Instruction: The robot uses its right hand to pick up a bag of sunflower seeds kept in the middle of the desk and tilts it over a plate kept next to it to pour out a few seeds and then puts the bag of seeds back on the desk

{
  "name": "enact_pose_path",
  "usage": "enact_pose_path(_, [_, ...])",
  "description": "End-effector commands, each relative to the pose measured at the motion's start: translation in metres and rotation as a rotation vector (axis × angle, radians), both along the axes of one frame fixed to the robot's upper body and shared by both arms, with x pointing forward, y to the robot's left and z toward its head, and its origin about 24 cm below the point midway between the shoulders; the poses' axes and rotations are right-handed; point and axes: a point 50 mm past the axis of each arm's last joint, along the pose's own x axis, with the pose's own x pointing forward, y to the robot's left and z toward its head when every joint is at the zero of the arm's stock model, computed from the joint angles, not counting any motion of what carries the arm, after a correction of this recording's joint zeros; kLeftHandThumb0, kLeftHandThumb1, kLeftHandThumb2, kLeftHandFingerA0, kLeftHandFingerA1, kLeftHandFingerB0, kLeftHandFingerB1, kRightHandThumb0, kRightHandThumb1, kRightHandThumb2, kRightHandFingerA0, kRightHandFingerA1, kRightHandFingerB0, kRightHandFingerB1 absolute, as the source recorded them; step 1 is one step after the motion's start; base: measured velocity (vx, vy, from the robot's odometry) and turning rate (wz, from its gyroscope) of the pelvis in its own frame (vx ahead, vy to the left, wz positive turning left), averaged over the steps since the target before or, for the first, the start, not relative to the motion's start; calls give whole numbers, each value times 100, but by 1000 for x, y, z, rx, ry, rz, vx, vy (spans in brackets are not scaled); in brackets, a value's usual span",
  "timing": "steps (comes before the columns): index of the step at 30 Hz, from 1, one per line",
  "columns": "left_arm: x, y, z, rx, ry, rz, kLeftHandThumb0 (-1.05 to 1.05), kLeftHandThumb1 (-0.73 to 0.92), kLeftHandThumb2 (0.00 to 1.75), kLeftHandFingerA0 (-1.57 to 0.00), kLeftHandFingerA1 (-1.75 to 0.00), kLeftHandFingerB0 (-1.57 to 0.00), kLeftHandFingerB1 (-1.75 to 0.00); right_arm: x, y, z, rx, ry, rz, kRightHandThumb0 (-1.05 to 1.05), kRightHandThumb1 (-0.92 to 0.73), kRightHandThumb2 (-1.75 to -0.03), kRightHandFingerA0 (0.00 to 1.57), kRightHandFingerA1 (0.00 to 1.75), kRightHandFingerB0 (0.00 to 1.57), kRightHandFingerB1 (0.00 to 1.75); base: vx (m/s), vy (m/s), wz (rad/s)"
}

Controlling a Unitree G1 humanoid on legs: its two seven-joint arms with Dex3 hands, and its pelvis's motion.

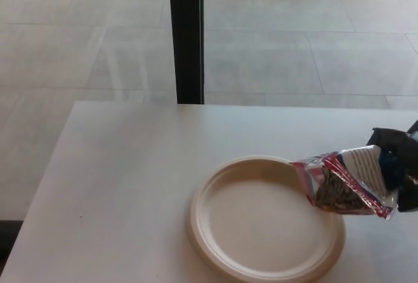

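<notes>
Currently the right hand [397, 165], fingers clamped on the seed bag [343, 183], holds it over the plate [261, 266] at three o'clock; tipping the mouth lower, gently, should release just a few seeds

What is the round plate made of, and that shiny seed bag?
The round cream plate looks like matte moulded paper or pulp: dull surface, soft raised rim, though it could be plastic. The red-and-white seed bag in the black right hand looks like glossy plastic film: it crinkles, glints, and shows dark seeds through a clear patch.
</notes>
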Motion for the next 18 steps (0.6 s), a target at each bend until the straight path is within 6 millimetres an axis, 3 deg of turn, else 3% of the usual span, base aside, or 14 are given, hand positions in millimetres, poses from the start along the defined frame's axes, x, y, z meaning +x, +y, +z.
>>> enact_pose_path(1, [0,10,8,34,-3,10,-75,71,62,-53,-53,-46,-38,5,-4,14,-83,9,10,-21,-54,-89,90,165,83,126,0,0,0])
enact_pose_path(4, [1,11,8,31,-1,22,-73,72,62,-53,-52,-44,-38,7,-3,19,-104,10,25,-22,-53,-91,89,171,81,146,0,0,0])
enact_pose_path(5, [2,11,8,37,4,11,-73,73,62,-54,-52,-45,-38,9,-1,23,-149,16,29,-28,-62,-72,89,168,85,83,0,0,0])
enact_pose_path(6, [2,12,9,40,6,12,-73,73,62,-54,-52,-46,-38,9,-1,25,-179,21,37,-31,-62,-67,89,161,84,68,0,0,0])
enact_pose_path(7, [3,12,9,39,10,12,-74,72,62,-54,-51,-45,-37,10,0,26,-188,20,40,-28,-62,-70,90,164,89,72,0,0,0])
enact_pose_path(8, [3,13,9,39,12,6,-73,74,63,-53,-49,-44,-37,11,2,29,-218,28,51,-28,-61,-71,93,165,84,62,0,0,0])
enact_pose_path(11, [3,13,10,40,11,2,-73,73,62,-53,-49,-44,-37,12,4,33,-265,31,66,-27,-57,-74,92,165,91,69,0,0,0])
enact_pose_path(12, [4,14,10,41,8,-7,-73,74,62,-52,-50,-44,-37,13,6,36,-282,35,78,-25,-54,-86,90,172,82,126,0,0,0])
enact_pose_path(13, [4,14,11,41,8,-8,-73,74,62,-52,-50,-44,-37,13,6,36,-284,36,79,-25,-54,-86,90,172,82,126,0,0,0])
enact_pose_path(15, [4,14,11,35,3,5,-73,72,62,-52,-51,-44,-37,16,14,45,-340,43,85,-24,-54,-83,91,169,91,82,0,0,0])
enact_pose_path(16, [3,14,11,35,9,4,-74,72,62,-52,-51,-45,-37,17,16,46,-357,56,79,-24,-55,-88,88,173,82,120,0,0,0])
enact_pose_path(17, [4,15,11,38,14,6,-73,72,62,-53,-52,-45,-37,19,18,49,-363,60,71,-25,-57,-85,90,169,88,81,0,0,0])
enact_pose_path(18, [5,15,11,47,22,-3,-73,73,62,-54,-52,-45,-37,20,20,50,-364,73,67,-25,-59,-84,89,168,88,77,0,0,0])
